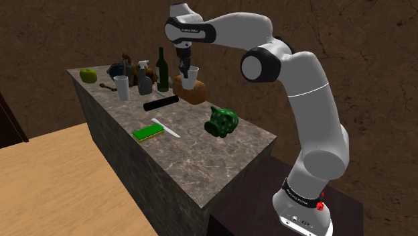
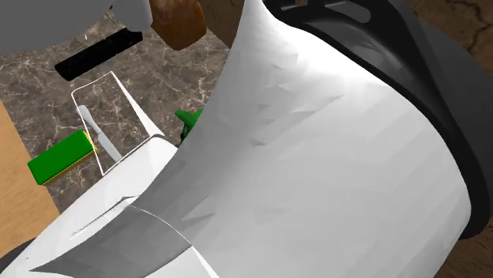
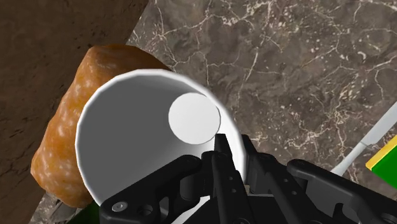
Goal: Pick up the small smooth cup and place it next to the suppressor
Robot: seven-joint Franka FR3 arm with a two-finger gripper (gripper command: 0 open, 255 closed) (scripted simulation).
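My tool (image 1: pixel 185 72) is drawn in narrow on the cup (image 1: pixel 193 79). One finger (image 3: pixel 221 156) is inside the rim and the other outside, pinching the wall between them. I see the white cup held off the table (image 1: pixel 194 161), overlapping the brown loaf (image 1: pixel 196 95) just beneath it. In the shoulder view the black suppressor (image 1: pixel 161 104) lies flat at 8 o'clock from the cup, near but apart. A green figure (image 1: pixel 222 122) sits at 5 o'clock.
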